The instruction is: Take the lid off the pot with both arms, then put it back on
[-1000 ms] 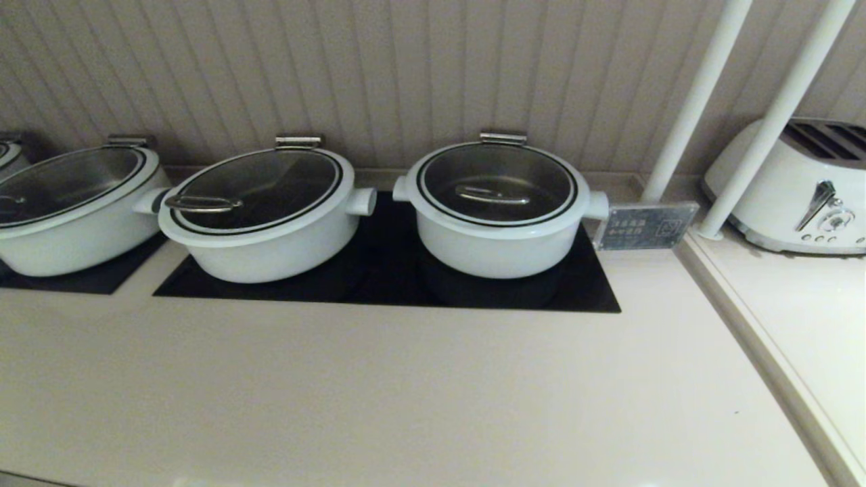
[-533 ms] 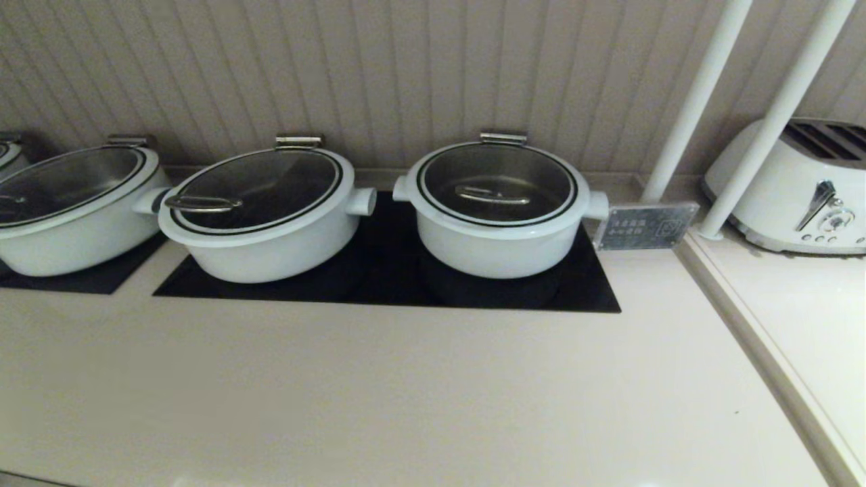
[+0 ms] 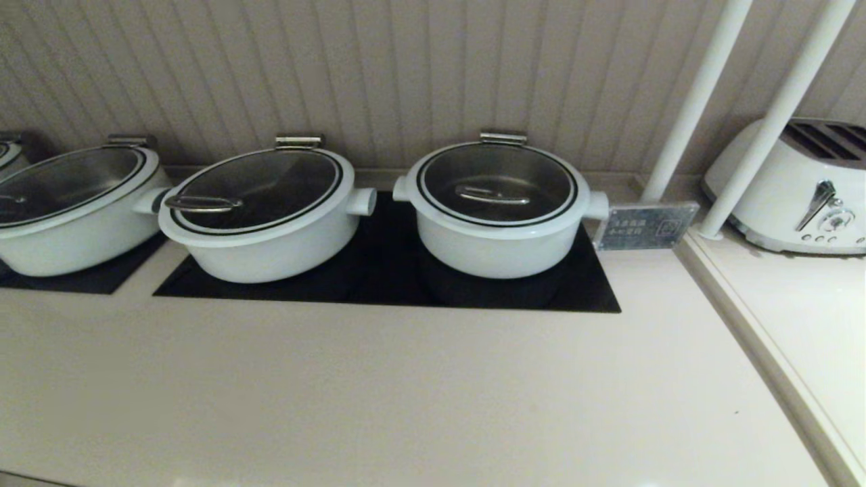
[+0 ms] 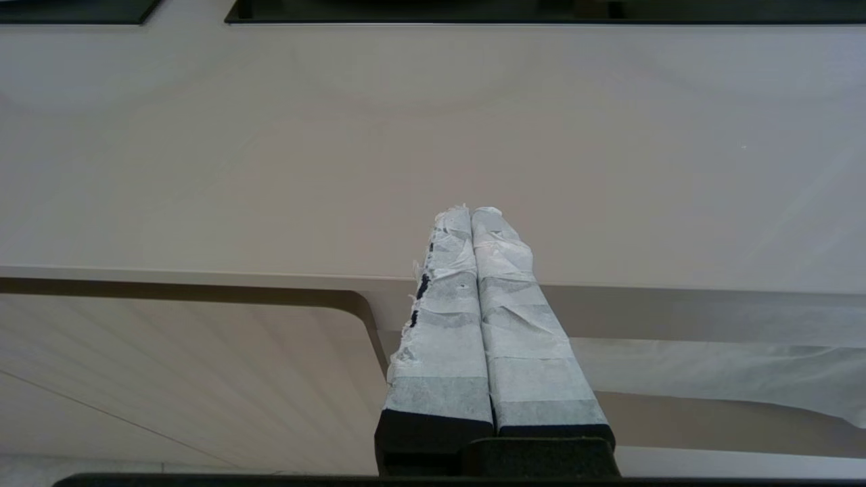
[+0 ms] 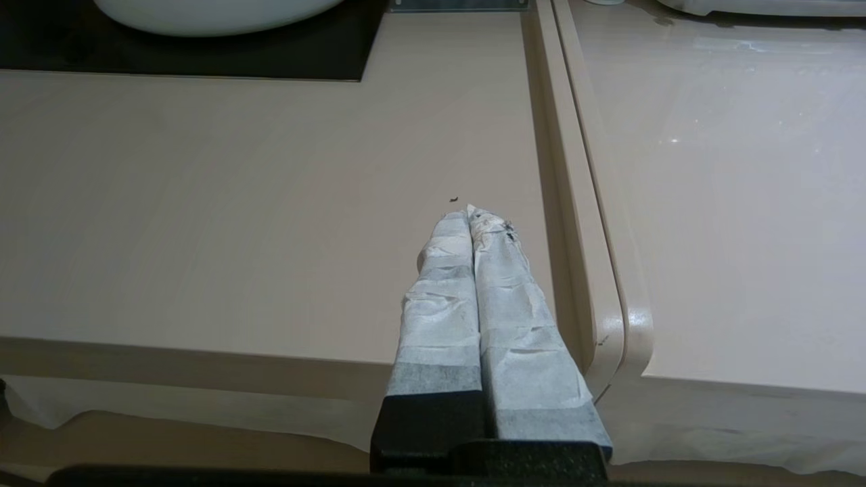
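The pot [image 3: 497, 247] is the deep white one at the right end of the black cooktop [image 3: 385, 287]. Its round glass lid [image 3: 497, 177] sits closed on it, with a centred steel wire handle [image 3: 492, 195]. Neither arm shows in the head view. My left gripper [image 4: 471, 211] is shut and empty, held over the counter's front edge. My right gripper [image 5: 469, 212] is shut and empty over the counter near the front edge, beside the seam to the right counter section. The pot's underside [image 5: 216, 17] shows far ahead in the right wrist view.
Two wider white pots with glass lids [image 3: 260, 216] [image 3: 71, 203] stand left of the pot. A small sign plate [image 3: 644, 226] stands right of it. Two white poles [image 3: 697, 101] and a white toaster [image 3: 798, 189] are at the right. A raised counter seam [image 3: 758, 352] runs along the right.
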Controlling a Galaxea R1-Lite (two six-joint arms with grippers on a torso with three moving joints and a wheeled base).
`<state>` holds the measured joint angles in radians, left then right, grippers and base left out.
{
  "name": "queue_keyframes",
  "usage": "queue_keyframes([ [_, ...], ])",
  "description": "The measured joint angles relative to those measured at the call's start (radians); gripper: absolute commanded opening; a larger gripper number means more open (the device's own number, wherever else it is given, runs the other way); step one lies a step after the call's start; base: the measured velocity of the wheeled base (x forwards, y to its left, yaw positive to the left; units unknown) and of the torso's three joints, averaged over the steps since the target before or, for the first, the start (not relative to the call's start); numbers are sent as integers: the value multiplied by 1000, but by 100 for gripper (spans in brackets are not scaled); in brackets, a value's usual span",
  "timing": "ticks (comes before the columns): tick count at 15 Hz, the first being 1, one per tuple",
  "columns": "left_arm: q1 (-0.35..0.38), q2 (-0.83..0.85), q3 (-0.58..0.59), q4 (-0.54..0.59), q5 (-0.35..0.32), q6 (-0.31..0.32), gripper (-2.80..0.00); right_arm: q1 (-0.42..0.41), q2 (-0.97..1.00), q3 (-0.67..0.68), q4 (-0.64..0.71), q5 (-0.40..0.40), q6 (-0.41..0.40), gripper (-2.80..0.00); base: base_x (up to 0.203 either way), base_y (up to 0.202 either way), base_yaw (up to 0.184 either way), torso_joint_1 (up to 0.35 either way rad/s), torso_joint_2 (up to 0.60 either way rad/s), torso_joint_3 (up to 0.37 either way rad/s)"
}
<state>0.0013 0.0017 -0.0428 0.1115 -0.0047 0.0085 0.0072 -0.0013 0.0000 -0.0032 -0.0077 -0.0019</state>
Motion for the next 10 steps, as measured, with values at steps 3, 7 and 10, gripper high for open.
queue_keyframes([
  [3, 0, 0, 0, 0, 0, 0, -280, 0, 0, 0, -1, 1, -5, -280, 0, 0, 0, 0, 0, 0],
  [7, 0, 0, 0, 0, 0, 0, -280, 0, 0, 0, -1, 2, -9, -280, 0, 0, 0, 0, 0, 0],
  [10, 0, 0, 0, 0, 0, 0, -280, 0, 0, 0, -1, -5, -7, -280, 0, 0, 0, 0, 0, 0],
])
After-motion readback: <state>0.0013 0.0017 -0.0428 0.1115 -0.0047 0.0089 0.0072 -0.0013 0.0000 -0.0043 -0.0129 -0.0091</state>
